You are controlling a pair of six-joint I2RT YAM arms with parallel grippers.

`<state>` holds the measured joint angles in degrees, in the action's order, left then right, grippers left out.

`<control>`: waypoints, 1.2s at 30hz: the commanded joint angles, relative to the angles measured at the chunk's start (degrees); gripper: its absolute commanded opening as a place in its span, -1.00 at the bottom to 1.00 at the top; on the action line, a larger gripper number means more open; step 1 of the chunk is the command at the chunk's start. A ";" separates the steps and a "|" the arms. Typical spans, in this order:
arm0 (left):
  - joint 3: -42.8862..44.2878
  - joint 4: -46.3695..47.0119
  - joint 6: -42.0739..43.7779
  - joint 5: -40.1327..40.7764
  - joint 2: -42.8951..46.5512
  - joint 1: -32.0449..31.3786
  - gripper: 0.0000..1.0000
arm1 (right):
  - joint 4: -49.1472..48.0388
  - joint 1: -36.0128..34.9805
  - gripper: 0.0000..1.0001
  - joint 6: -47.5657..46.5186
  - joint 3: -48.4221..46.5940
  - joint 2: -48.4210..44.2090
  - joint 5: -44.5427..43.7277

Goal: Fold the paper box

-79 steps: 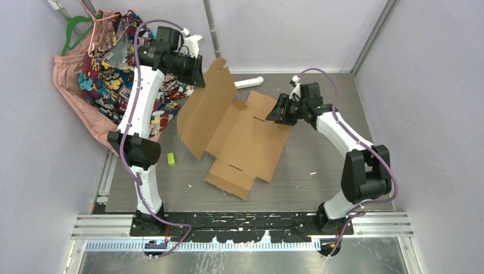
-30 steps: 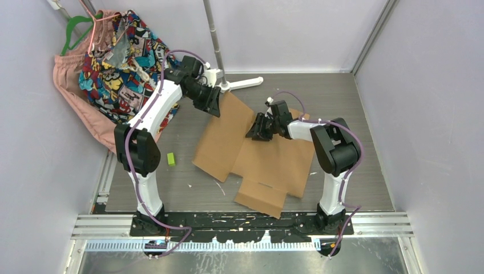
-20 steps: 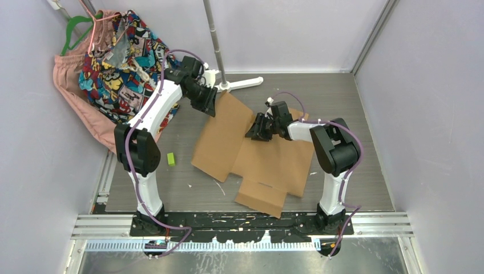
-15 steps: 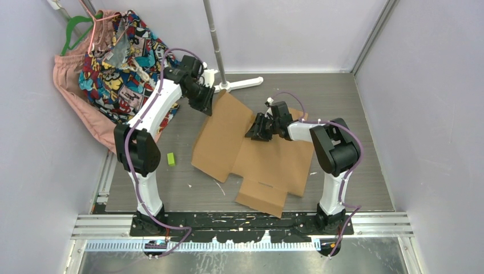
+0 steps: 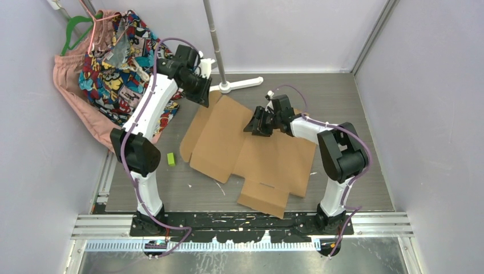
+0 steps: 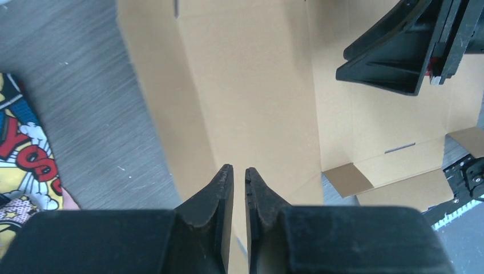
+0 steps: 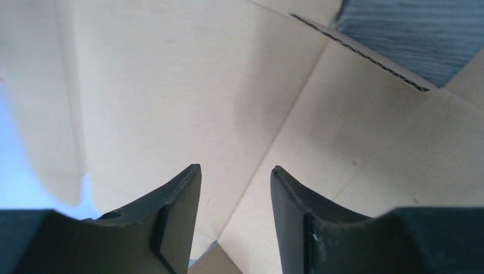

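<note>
Over to the left of the left jaws, a heap of comic-print clothes (image 5: 114,68) is bunched against the wall. Well back from those jaws, toward the arm bases, a small green block (image 5: 170,159) sits on the table (image 5: 354,114), just off the sheet's left flap.

Now the left gripper (image 6: 238,170): its fingers are drawn in to a thin slit, tips aimed down at the far left corner of the paper box (image 5: 257,154). Brown board fills everything ahead of the tips. Is an edge nipped in that slit? I can't tell. Just right of these jaws in the overhead view, the foot of a white stand (image 5: 240,84) rests by the sheet's far edge.

The box itself is fully unfolded, one big die-cut sheet spread on the table. It runs from under the left jaws, past the right jaws, and on toward the bases, where a small tab panel ends it.

On to the right gripper (image 7: 236,171): its jaws are about half apart with nothing between them, the tips low over the middle of the sheet's far part. A fold crease runs out from between the jaws, and beyond it, ahead and to the right, a cut corrugated edge shows grey table. Whether the tips press the board, I can't say.
</note>
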<state>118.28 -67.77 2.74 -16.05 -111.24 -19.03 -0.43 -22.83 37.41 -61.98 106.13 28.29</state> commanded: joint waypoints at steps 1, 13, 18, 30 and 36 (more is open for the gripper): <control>5.74 -3.85 -0.85 0.26 1.24 -0.13 -0.70 | 2.95 -0.38 0.12 -1.47 -3.43 -5.30 -0.69; -5.85 1.67 -4.70 6.74 3.06 2.54 -0.06 | 28.16 -0.53 0.19 -5.77 -23.83 -3.52 -2.22; -15.51 7.42 -9.75 7.34 5.38 5.06 0.38 | 32.38 -3.77 0.13 -7.04 -23.41 -5.39 -1.92; -27.66 16.56 -14.72 2.12 7.62 13.47 0.99 | 31.58 -12.87 0.11 -9.44 -20.82 -5.40 -10.20; -27.30 18.93 -14.55 -2.87 3.15 14.01 0.95 | 29.64 -12.84 0.05 -9.71 -21.12 0.15 -11.06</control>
<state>90.56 -52.97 -11.62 -13.74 -105.78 -4.95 31.38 -35.97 28.75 -81.65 103.28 19.51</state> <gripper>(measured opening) 0.990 0.532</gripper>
